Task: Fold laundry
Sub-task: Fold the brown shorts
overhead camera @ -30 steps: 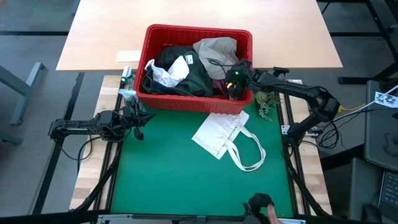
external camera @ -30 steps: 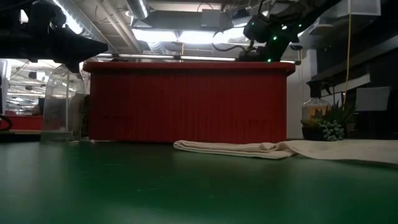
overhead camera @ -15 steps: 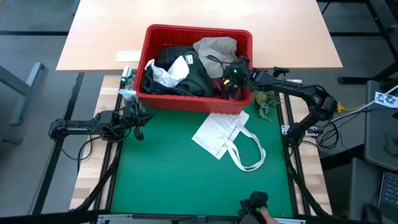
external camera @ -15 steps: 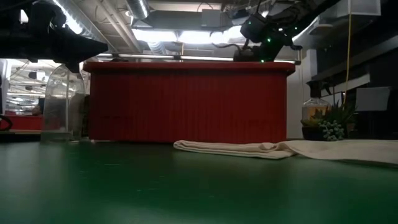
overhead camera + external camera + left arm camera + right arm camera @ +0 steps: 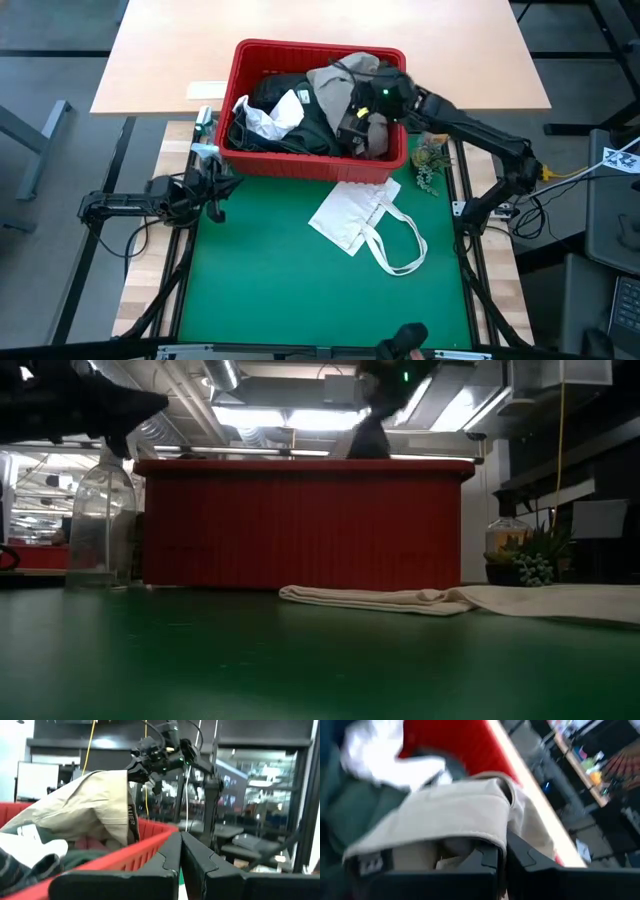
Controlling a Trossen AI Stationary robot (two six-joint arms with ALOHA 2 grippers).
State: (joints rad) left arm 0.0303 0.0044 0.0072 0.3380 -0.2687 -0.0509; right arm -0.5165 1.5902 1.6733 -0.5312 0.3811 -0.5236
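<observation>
A red basket (image 5: 300, 168) at the table's far middle holds the laundry: a tan top (image 5: 345, 80), dark green and black pieces (image 5: 305, 125) and a white piece (image 5: 268, 115). My right gripper (image 5: 360, 115) hangs above the basket's right part, shut on the tan top, which drapes below it (image 5: 85, 805). My left gripper (image 5: 222, 190) is shut on nothing at the table's left edge, below the basket's near left corner; its fingers (image 5: 172, 852) meet. My right gripper pinches a folded edge of the tan top (image 5: 490, 837) between its two fingers. The fingers come from the table's right, slanting down. The cloth is raised above the basket rim and hangs below the fingers, and its lower part lies on the other laundry.
A cream tote bag (image 5: 365, 220) lies flat on the green mat (image 5: 280, 290) before the basket. A clear bottle (image 5: 100, 525) stands at the basket's left corner, a small plant (image 5: 428, 165) at its right. Behind the basket is a wooden tabletop (image 5: 160, 60).
My right gripper has taken hold of the tan top inside the basket's right end. It has then risen quickly, drifting toward the far edge, and has drawn the top's upper part above the rim while the rest stays in the basket. My left gripper has tipped slightly upward.
</observation>
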